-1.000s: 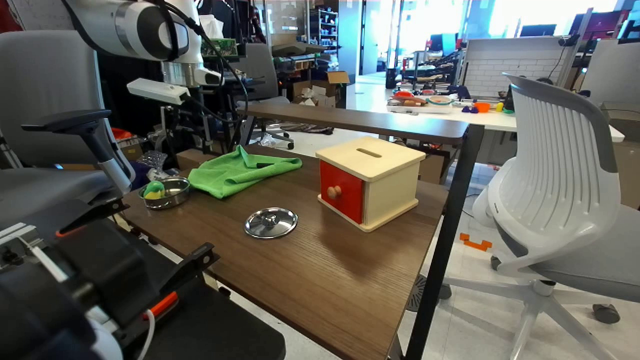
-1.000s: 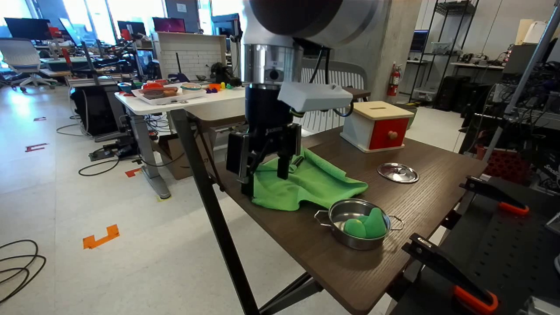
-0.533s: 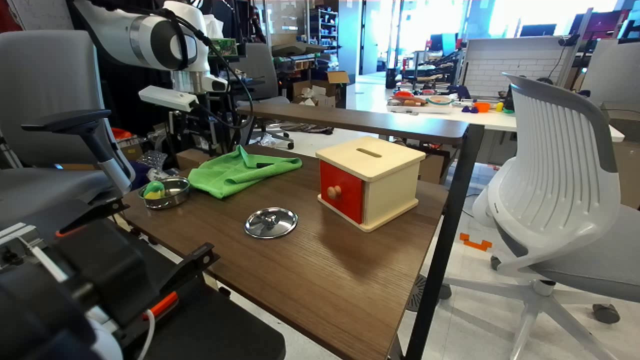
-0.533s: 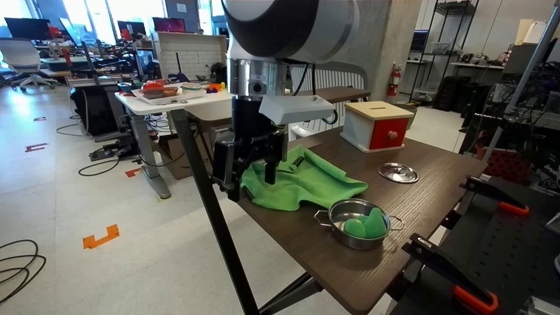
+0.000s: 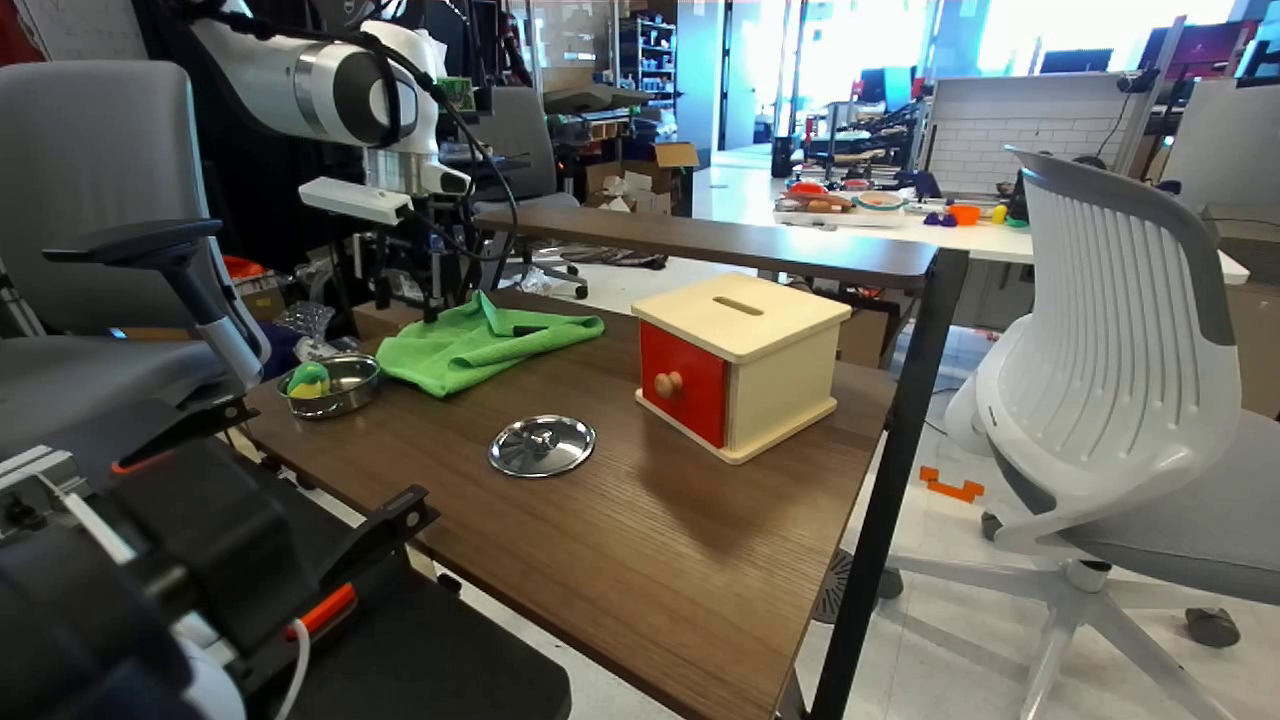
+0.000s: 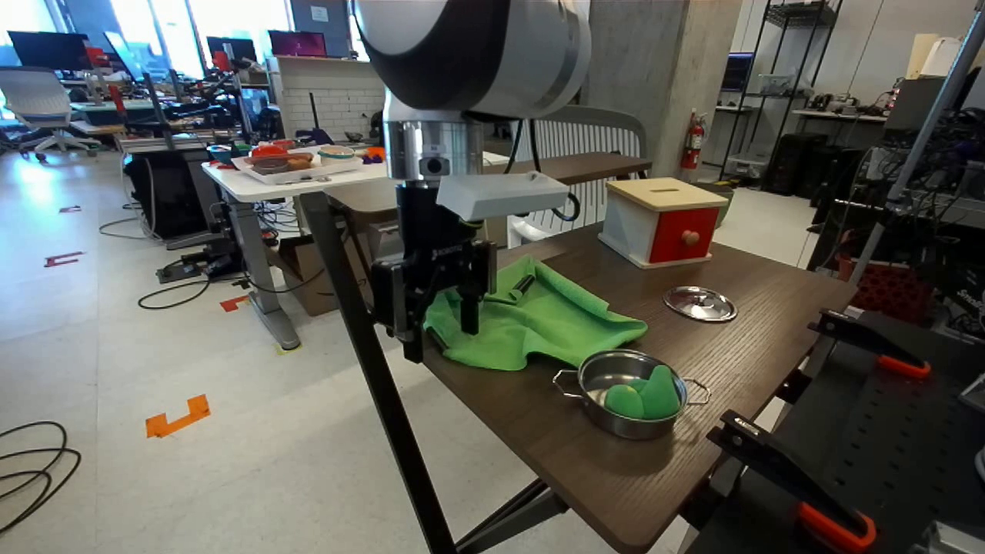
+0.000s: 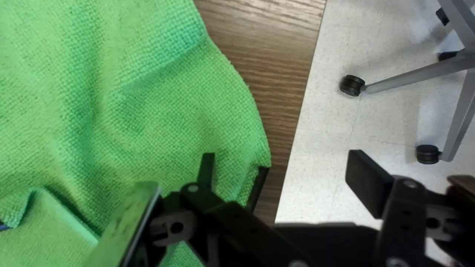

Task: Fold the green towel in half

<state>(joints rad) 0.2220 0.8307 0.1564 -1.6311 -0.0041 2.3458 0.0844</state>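
Currently, in an exterior view, the bright lime-green towel (image 5: 465,350) of thin, soft cloth lies on the far left of the brown wood-grain table (image 5: 640,570). Its pebbly woven surface rises in rounded ridges and loose folds, and a slim dark object (image 5: 527,330) shows among them. At the cloth's far edge hangs the black two-fingered gripper (image 6: 442,341), its fingers spread well apart: in the wrist view the left one stands over the towel and the right one over the pale floor (image 7: 326,148). Whether a fingertip touches the fabric cannot be told. Just left of the towel sits a round, shiny steel pot (image 5: 340,403) with green and yellow rounded shapes (image 5: 309,380) inside. Nearer lies a circular, mirror-bright metal lid (image 5: 542,446), and to the right stands a pale wooden box (image 5: 785,370) with a flat red front (image 5: 700,400) and a round knob (image 5: 668,384).
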